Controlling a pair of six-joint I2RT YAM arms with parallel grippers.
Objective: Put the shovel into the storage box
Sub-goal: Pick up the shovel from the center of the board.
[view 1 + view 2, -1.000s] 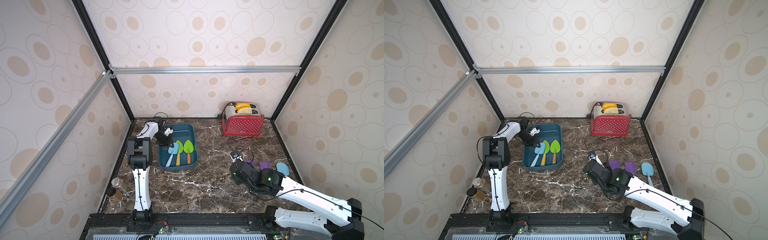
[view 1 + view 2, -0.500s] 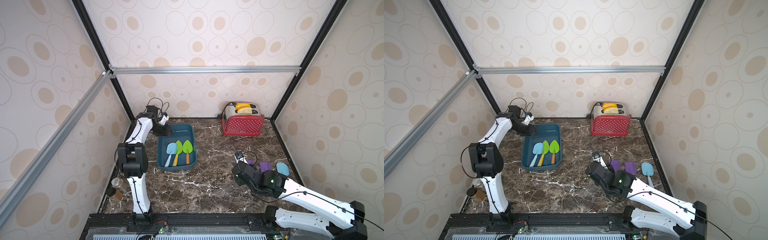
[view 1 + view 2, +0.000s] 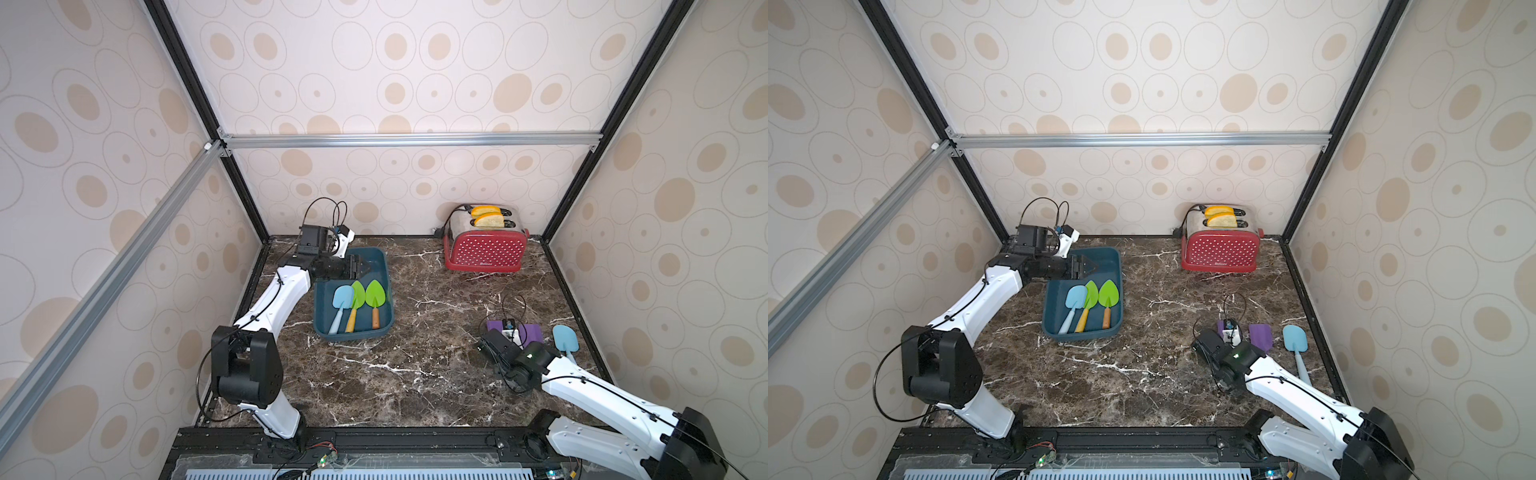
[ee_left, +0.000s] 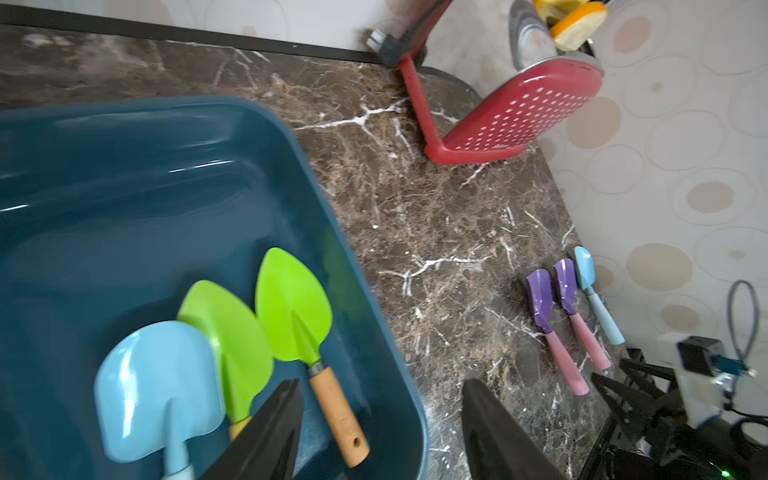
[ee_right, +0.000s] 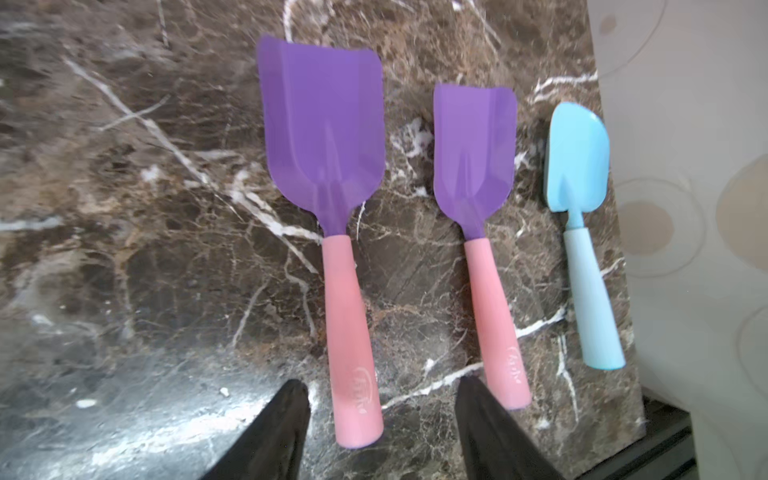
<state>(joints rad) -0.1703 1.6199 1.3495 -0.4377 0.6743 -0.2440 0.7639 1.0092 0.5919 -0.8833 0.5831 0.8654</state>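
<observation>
In a top view our left gripper [image 3: 366, 268] hangs spread, empty, over the storage box [image 3: 353, 336], three shovels [image 3: 375, 293] inside. Left wrist: three loose shovels [image 4: 540, 291] lie well apart from the box. Right wrist: our right gripper [image 5: 382, 401], spread, straddles the pink handle [image 5: 353, 332] of the purple shovel [image 5: 324, 124] nearest the box; closing comes next, we judge.

The right arm [image 3: 606, 401] hides the purple shovels' [image 3: 534, 332] handles in both top views.

Bright even light, blurred wrist views
</observation>
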